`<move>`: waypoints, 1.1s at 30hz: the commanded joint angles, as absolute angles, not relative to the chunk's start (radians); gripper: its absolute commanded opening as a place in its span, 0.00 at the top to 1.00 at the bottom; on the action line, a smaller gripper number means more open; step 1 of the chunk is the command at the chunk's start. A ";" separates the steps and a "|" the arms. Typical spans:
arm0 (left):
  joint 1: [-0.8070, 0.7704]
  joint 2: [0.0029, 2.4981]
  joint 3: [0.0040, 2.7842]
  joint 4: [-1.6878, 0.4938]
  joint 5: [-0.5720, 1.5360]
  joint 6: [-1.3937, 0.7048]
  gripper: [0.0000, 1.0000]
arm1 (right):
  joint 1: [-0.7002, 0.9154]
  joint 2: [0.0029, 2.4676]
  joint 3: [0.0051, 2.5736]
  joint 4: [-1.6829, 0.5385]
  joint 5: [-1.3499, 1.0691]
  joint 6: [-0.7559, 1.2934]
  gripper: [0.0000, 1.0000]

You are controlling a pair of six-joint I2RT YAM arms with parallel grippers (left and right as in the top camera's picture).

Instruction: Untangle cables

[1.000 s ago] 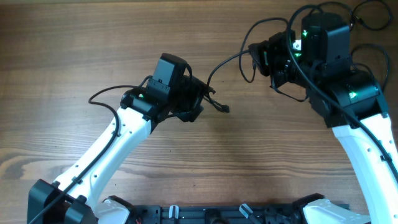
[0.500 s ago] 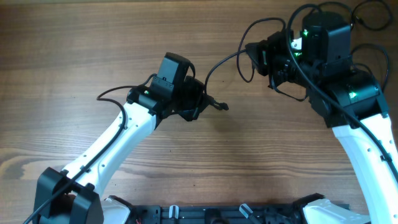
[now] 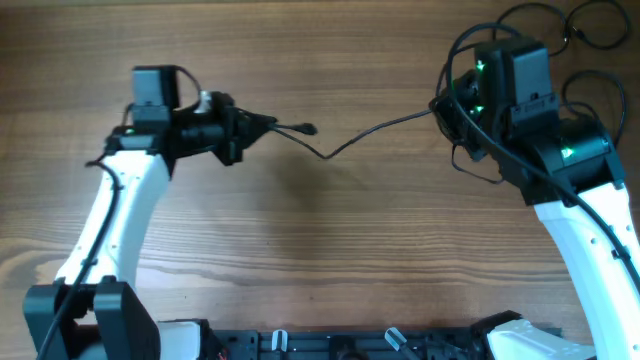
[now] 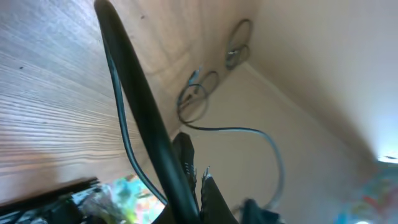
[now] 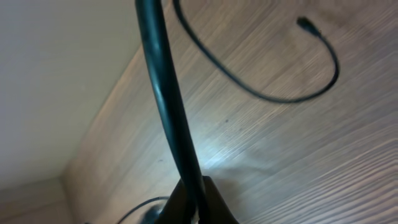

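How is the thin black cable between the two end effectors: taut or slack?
Slightly slack: the thin black cable spans between left end effector and right end effector with a shallow dip, no loops.

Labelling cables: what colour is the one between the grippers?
Black cable, clearest overhead.

Bright, even light; wrist views blurred close-up.

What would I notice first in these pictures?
A thin black cable stretches across the wooden table between two robot arms. The left fingers and the right fingers each pinch it. More cables curl in the far right corner.
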State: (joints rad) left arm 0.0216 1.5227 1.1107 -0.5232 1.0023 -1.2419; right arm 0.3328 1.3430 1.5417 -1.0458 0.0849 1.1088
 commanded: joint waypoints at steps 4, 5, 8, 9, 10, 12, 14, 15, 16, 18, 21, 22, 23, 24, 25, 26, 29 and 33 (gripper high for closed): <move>0.155 1.528 1.114 -0.559 1.136 -1.207 0.83 | 0.332 1.352 1.549 -1.117 0.215 1.046 0.96; 0.154 1.528 1.114 -0.558 1.136 -1.207 0.77 | 0.332 1.352 1.549 -1.116 0.214 1.046 0.96; 0.136 1.528 1.114 -0.557 1.133 -1.191 0.21 | 0.332 1.352 1.551 -1.106 0.210 0.942 0.96; 0.133 1.528 1.114 -0.557 1.127 -1.174 0.01 | 0.332 1.351 1.551 -1.100 0.211 0.904 0.95; 0.133 1.528 1.114 -0.557 1.123 -1.150 0.00 | 0.332 1.351 1.554 -1.094 0.214 0.865 0.96; 0.133 1.528 1.114 -0.558 1.117 -1.128 0.00 | 0.332 1.351 1.589 -1.094 0.237 0.804 0.96; 0.133 1.528 1.114 -0.557 1.117 -1.101 0.00 | 0.332 1.351 1.672 -1.120 0.309 0.749 0.95; 0.133 1.528 1.114 -0.558 1.117 -1.079 0.00 | 0.332 1.351 1.712 -1.133 0.359 0.730 0.95; 0.133 1.528 1.114 -0.558 1.117 -1.061 0.00 | 0.332 1.351 1.746 -1.150 0.410 0.724 0.95; 0.133 1.528 1.114 -0.558 1.117 -1.045 0.00 | 0.332 1.351 1.818 -1.208 0.556 0.726 0.95; 0.133 1.528 1.114 -0.558 1.117 -1.024 0.00 | 0.305 1.351 1.845 -1.311 0.726 0.781 0.95; 0.133 1.528 1.114 -0.558 1.113 -1.023 0.00 | 0.282 1.352 1.845 -1.353 0.744 0.817 0.95; 0.133 1.528 1.114 -0.558 1.110 -1.023 0.00 | 0.258 1.352 1.845 -1.385 0.755 0.843 0.95; 0.133 1.528 1.114 -0.558 1.110 -1.024 0.00 | 0.215 1.352 1.845 -1.417 0.761 0.867 0.95; 0.133 1.528 1.114 -0.558 1.110 -1.024 0.00 | 0.159 1.352 1.844 -1.443 0.758 0.870 0.95; 0.133 1.528 1.114 -0.558 1.110 -1.023 0.00 | 0.094 1.352 1.844 -1.472 0.753 0.875 0.96; 0.133 1.528 1.114 -0.558 1.109 -1.024 0.00 | -0.087 1.355 1.844 -1.519 0.725 0.875 0.96; 0.133 1.528 1.114 -0.558 1.105 -1.024 0.00 | -0.324 1.375 1.832 -1.527 0.634 0.875 0.96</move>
State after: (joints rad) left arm 0.1368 1.5227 1.1107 -0.5571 1.1080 -1.0512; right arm -0.2337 1.3613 1.8320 -1.5291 0.6827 0.8631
